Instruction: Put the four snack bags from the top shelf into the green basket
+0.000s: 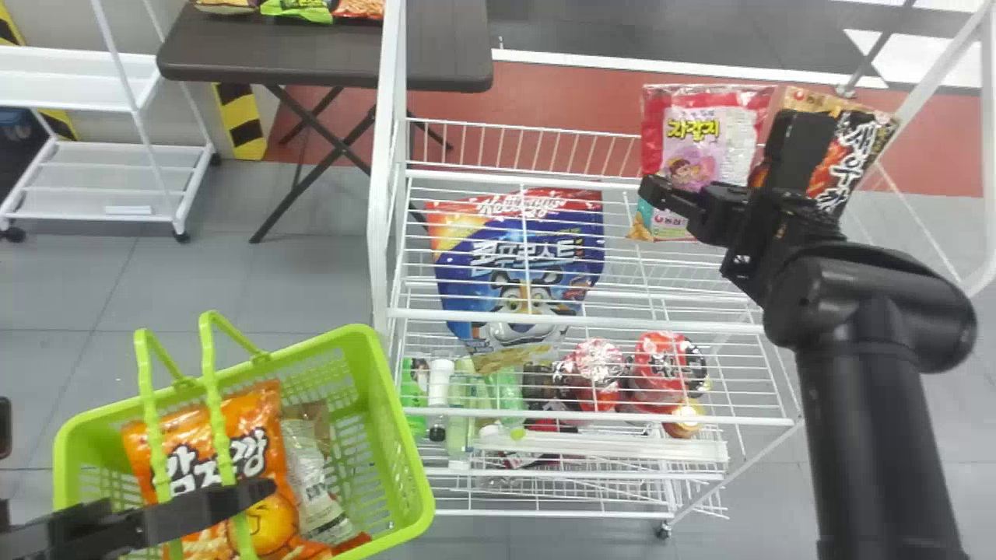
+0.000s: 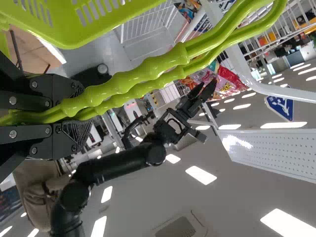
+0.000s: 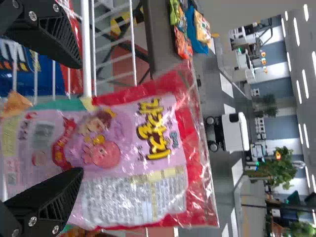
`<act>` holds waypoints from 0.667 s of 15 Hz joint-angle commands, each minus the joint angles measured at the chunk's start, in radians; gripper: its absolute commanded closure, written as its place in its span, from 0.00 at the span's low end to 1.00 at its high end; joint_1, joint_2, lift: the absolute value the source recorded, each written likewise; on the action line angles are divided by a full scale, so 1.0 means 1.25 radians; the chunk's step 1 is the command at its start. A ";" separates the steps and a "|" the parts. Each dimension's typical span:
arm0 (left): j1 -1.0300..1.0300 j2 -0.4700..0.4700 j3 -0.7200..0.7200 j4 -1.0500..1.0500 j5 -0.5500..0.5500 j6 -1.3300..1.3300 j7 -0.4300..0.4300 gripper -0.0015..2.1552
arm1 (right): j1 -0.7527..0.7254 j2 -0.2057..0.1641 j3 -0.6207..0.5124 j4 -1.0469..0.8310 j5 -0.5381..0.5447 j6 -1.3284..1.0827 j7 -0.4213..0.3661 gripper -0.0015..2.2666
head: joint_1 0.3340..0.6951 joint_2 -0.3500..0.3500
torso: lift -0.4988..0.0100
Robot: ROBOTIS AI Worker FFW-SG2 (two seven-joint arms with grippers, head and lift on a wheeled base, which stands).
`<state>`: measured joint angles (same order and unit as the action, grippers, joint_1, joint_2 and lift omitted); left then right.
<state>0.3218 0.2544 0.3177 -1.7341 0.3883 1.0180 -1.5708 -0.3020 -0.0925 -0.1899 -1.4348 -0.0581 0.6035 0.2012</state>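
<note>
Basket point(image 1: 412, 459) hangs nearest, its handles point(image 1: 222, 435) clamped in the left gripper point(image 1: 261, 494), with an orange bag point(image 1: 261, 435) and a pale bag point(image 1: 307, 443) inside. Beyond, the right gripper point(image 1: 724, 155) has its fingers wide apart at the pink bag point(image 1: 700, 148); whether they touch it, I cannot tell. That bag stands upright on the rack point(image 1: 583, 320), beside a brown bag point(image 1: 844, 155). Farther off, packs point(image 1: 296, 9) lie on a table point(image 1: 311, 58).
</note>
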 commanded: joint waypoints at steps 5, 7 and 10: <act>-0.002 0.005 0.000 0.004 0.001 0.000 -0.008 1.00 | -0.035 -0.009 0.007 0.058 0.031 0.035 -0.009 0.83 | 1.00 0.26 | 0.98; -0.001 0.005 0.000 0.006 0.001 0.000 -0.008 1.00 | -0.035 -0.008 0.011 0.053 0.034 0.062 -0.028 0.97 | 1.00 0.26 | 0.98; -0.001 0.006 0.001 0.006 0.001 0.000 -0.008 1.00 | -0.031 -0.007 0.011 0.036 0.033 0.081 -0.030 1.00 | 1.00 0.26 | 0.98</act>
<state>0.3206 0.2612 0.3182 -1.7273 0.3896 1.0179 -1.5708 -0.3441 -0.1025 -0.1764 -1.3801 -0.0153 0.6997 0.1636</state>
